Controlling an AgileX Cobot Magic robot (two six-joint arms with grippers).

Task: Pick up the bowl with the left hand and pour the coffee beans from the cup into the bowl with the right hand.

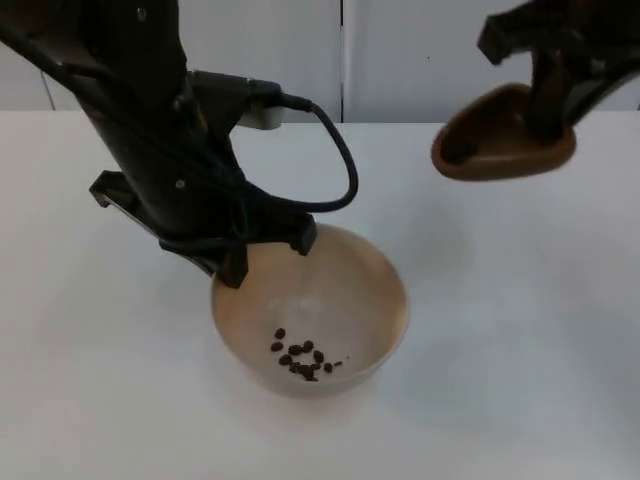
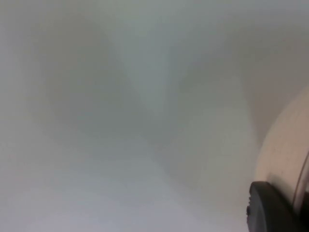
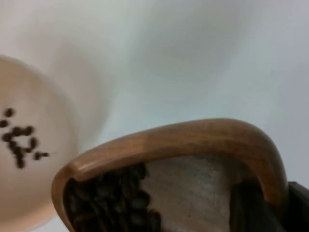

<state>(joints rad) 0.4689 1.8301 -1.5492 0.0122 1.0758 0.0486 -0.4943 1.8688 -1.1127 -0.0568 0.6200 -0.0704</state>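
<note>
A tan bowl sits in the middle of the table with a small heap of coffee beans at its bottom. My left gripper is shut on the bowl's far-left rim; the bowl wall and one black fingertip show in the left wrist view. To the upper right, my right gripper is shut on a brown wooden cup, held in the air and tilted with its mouth toward the bowl. The cup holds dark beans near its lip. The bowl lies beyond it, apart.
The white table top runs back to the grey partition wall. The left arm's black links reach over the table's left half.
</note>
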